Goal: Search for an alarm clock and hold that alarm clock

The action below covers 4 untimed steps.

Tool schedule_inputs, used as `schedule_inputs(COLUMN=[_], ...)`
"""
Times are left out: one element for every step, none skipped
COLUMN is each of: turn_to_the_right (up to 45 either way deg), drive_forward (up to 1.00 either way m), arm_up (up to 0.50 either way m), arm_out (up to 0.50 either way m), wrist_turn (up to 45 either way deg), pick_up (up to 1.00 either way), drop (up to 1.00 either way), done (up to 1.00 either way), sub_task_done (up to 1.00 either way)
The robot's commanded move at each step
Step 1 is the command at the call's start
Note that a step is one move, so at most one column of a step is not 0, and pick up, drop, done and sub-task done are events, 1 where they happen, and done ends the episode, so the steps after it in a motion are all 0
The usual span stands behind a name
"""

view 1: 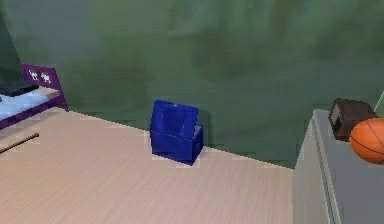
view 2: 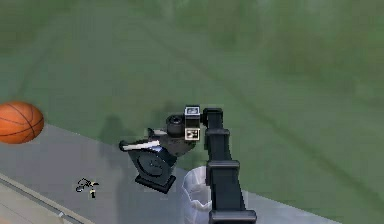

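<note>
Best done slowly over the grey dresser top [view 2: 50, 160] set against the green wall [view 2: 280, 60]: settle which thing is the clock before committing, come in level, and stay off the basketball [view 2: 18, 122], apt to roll at a nudge. Two candidates for the alarm clock, both on the dresser. First, a dark brown box [view 1: 347, 118] just beside the ball, on its far left side in the forward view. Second, and likelier given the reach, a dark blocky shape [view 2: 155, 175] lying right at the end of the gripper [view 2: 140, 150]. Stretched out from the near edge, right of middle, the arm [view 2: 225, 175], turned left at its far end and low over the top. Holding something or nothing: impossible to tell. Left and nearer, a small dark scrap [view 2: 88, 186].
</note>
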Motion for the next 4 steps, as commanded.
schedule_inputs(turn_to_the_right=[0.0, 0.0, 0.0, 0.0], drive_forward=[0.0, 0.0, 0.0, 0.0], arm_up=[0.0, -0.3, 0.0, 0.1], arm_out=[0.0, 0.0, 0.0, 0.0], wrist_turn=[21.0, 0.0, 0.0, 0.0], pick_up=[0.0, 0.0, 1.0, 0.0], drop=[0.0, 0.0, 0.0, 0.0], done=[0.0, 0.0, 0.0, 0.0], sub_task_done=[0.0, 0.0, 0.0, 0.0])
